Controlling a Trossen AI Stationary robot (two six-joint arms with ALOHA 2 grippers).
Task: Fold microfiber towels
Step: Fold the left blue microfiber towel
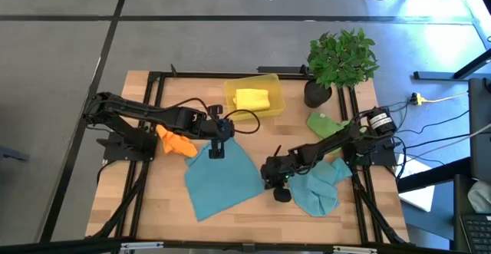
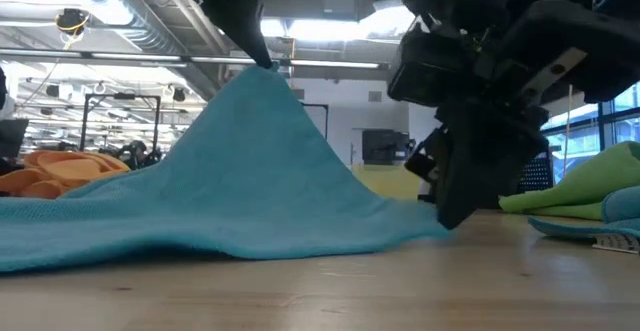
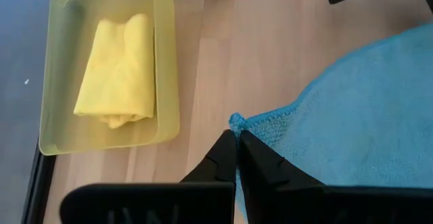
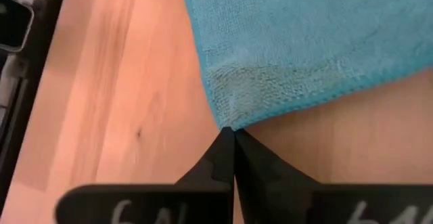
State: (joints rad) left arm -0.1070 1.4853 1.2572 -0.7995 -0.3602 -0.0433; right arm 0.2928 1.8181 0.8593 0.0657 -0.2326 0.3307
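Observation:
A teal towel [image 1: 222,179] lies spread on the wooden table, its far corner raised into a peak [image 2: 265,76]. My left gripper [image 3: 237,143] is shut on that peak. My right gripper [image 4: 230,143] is shut at the towel's right corner [image 1: 270,179], low over the table. A second teal towel [image 1: 318,191] lies crumpled under the right arm. An orange towel [image 1: 175,142] lies bunched beside the left arm. A green towel [image 1: 326,123] lies near the plant. A folded yellow towel [image 1: 252,99] rests in the bin. My left gripper pinches the teal towel's far corner [image 3: 237,124] between its two fingertips, slanting down from the table's left. That corner is lifted clear, and the cloth slopes down from it like a tent to the table. My right gripper pinches the towel's right corner [image 4: 226,124] at its very tip between the fingertips, slanting down from the table's right. The cloth beside the corner lies flat on the wood; whether the corner itself is off the table, I cannot tell.
A translucent yellow bin [image 1: 270,85] stands at the far middle and a potted plant [image 1: 341,58] at the far right. Black frame rails [image 1: 153,116] run along the table's sides. Bare wood [image 1: 261,143] shows between the bin and the teal towel.

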